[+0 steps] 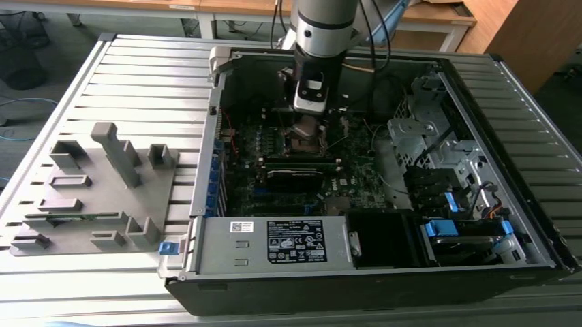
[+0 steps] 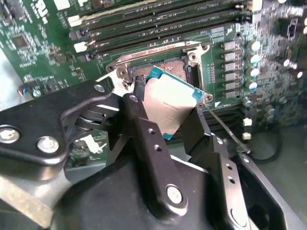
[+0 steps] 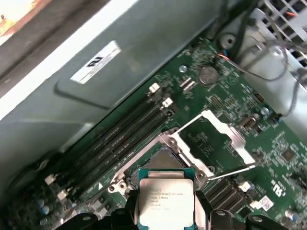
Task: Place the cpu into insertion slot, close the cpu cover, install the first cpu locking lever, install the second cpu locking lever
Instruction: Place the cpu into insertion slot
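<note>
Gripper (image 2: 169,109) clamped on cpu (image 3: 165,201) by two edges — chip tilted, just above insertion slot (image 2: 165,68), not seated. Swung-open cpu cover (image 3: 230,132) lies beside slot — on green board (image 3: 225,96).

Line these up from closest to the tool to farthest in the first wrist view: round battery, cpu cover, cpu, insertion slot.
1. The cpu, gripped in the tool.
2. The insertion slot, just beyond the cpu.
3. The cpu cover, open beside the slot.
4. The round battery, past the cover.
</note>
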`<action>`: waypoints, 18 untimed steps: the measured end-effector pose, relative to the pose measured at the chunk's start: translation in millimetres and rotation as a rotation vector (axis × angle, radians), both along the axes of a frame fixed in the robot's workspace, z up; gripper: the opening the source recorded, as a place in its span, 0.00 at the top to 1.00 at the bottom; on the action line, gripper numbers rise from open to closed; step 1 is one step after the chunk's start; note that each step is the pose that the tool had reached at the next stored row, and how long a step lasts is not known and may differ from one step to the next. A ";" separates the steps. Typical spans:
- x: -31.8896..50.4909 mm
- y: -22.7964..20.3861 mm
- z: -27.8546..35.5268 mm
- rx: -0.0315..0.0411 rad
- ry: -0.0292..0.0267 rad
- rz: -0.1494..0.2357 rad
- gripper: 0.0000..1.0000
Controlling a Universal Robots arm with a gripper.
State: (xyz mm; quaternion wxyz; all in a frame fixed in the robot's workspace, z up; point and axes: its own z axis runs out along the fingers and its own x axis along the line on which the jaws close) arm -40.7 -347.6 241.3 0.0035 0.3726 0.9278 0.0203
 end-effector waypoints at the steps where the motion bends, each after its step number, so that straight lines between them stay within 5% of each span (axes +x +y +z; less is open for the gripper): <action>1: 0.0 0.0 -0.3 0.0000 0.0000 -0.018 0.46; 6: 0.0 -0.1 -1.3 -0.0002 0.0002 -0.103 0.46; 11: 0.0 0.0 -1.5 -0.0001 0.0000 -0.113 0.46; 18: 0.0 0.0 -2.1 -0.0001 0.0001 -0.239 0.46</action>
